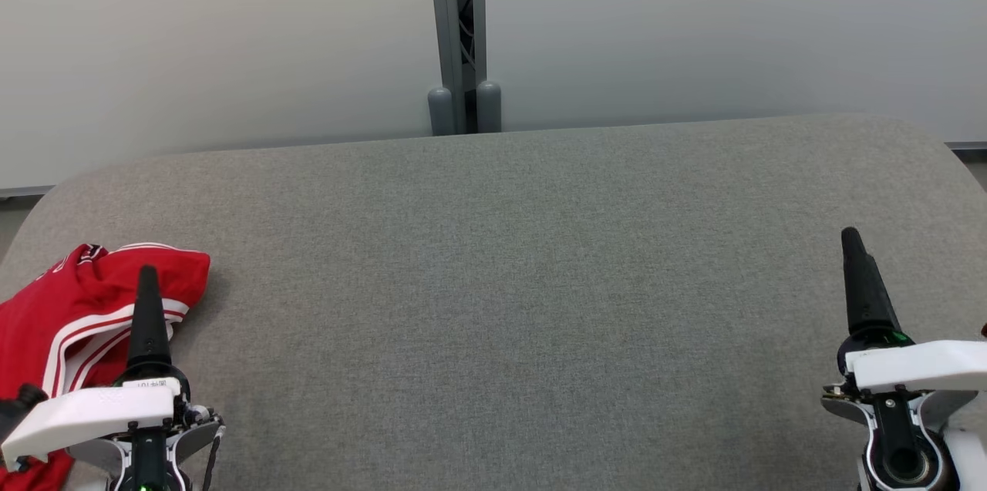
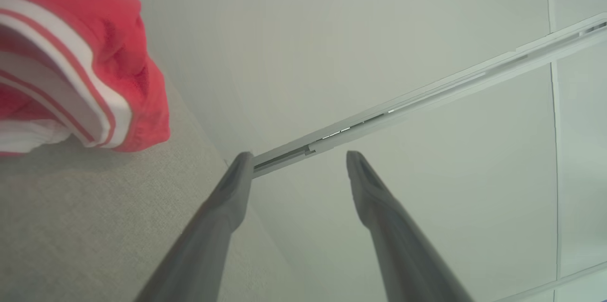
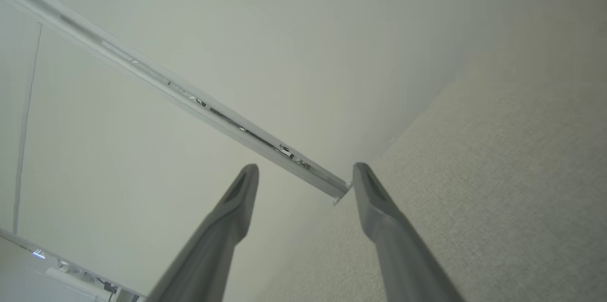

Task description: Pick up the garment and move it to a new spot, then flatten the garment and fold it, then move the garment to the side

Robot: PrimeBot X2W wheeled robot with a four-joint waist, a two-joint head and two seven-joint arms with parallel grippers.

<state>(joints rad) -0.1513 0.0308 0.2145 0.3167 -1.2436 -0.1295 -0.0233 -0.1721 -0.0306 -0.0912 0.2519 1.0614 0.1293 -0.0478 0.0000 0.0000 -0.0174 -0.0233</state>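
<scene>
Barely started (nothing folded).
Yet to lift, flatten, fold bunched red garment (image 1: 85,306); left gripper (image 2: 298,157), right gripper (image 3: 303,169) gaping, empty.

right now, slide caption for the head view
Crumpled red garment with white stripes at the left edge of the grey fabric table, open left gripper beside it, open right gripper opposite.

Head view: high, facing forward and down across grey table (image 1: 493,283) to wall (image 1: 231,36). Left wrist view: low, near table, sighting along left gripper (image 2: 298,157), post (image 2: 427,96) beyond its tips. Right wrist view: likewise, along right gripper (image 3: 306,168). All share table, post.
</scene>
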